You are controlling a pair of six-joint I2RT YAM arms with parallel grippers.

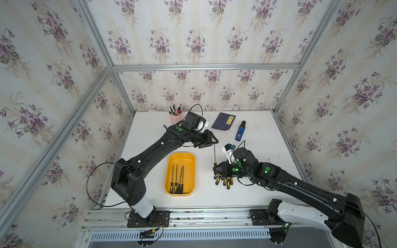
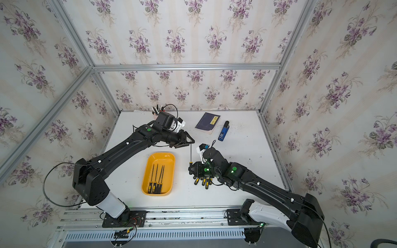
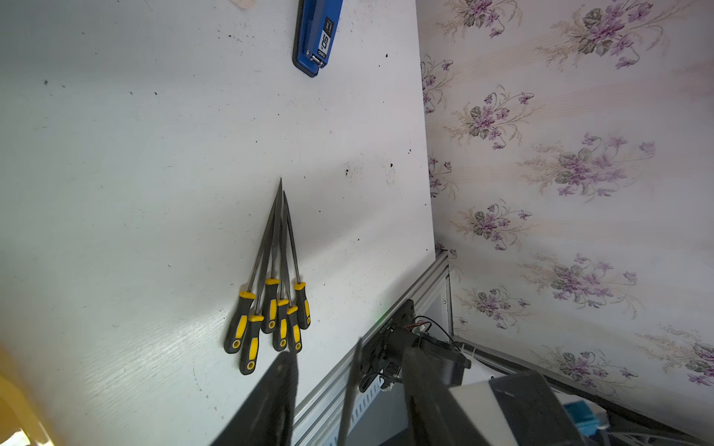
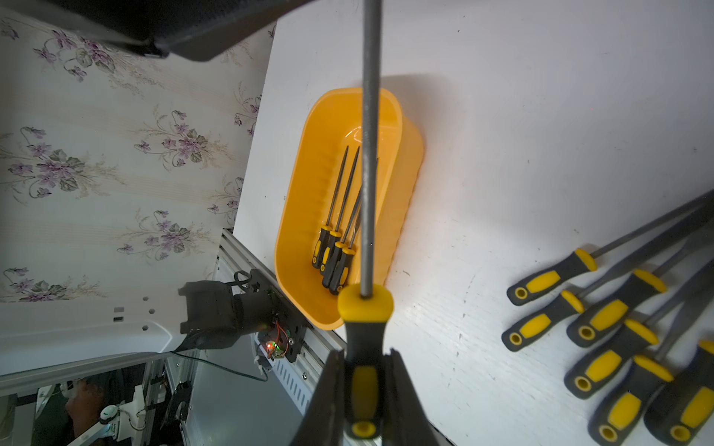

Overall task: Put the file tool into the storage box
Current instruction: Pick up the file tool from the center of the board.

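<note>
- The file (image 4: 365, 309) was found clamped by its handle in the right pincer (image 4: 365, 352). It was held over the bench (image 1: 275, 137), beside the storage box (image 1: 182, 158) and not in it.
- The left pincer (image 3: 349, 359) was seen released, with its jaws spread either side of the file's shaft.
- Four files (image 1: 177, 178) were noted in the box.
- Loose files (image 3: 270, 309) were noted on the bench.
</note>
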